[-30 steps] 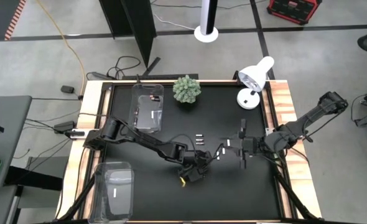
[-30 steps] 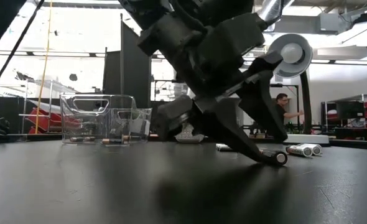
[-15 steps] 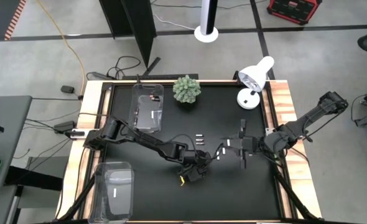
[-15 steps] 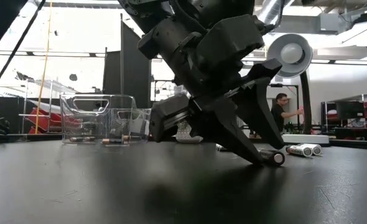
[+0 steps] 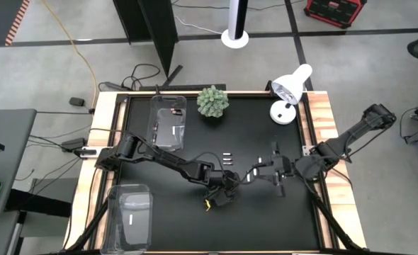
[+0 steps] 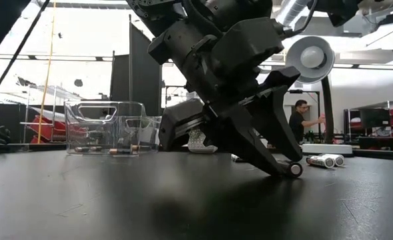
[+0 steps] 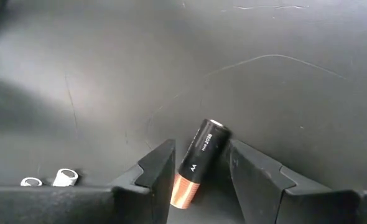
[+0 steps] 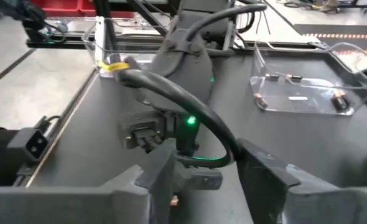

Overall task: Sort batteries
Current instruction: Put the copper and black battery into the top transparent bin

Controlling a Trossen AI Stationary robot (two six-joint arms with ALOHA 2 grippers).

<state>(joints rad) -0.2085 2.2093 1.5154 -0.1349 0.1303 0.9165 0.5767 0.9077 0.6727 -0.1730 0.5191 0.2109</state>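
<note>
Your left pincer (image 7: pixel 199 186) stands open around the dark battery (image 7: pixel 199 162), which lies between its fingers, long way slanting ahead and to the right, copper end nearest you.

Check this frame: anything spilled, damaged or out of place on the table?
Nothing stands out. Loose batteries lie mid-table, as expected for sorting. The left tool straddles a dark copper-ended battery lying on the mat. Both clear bins sit upright.
</note>
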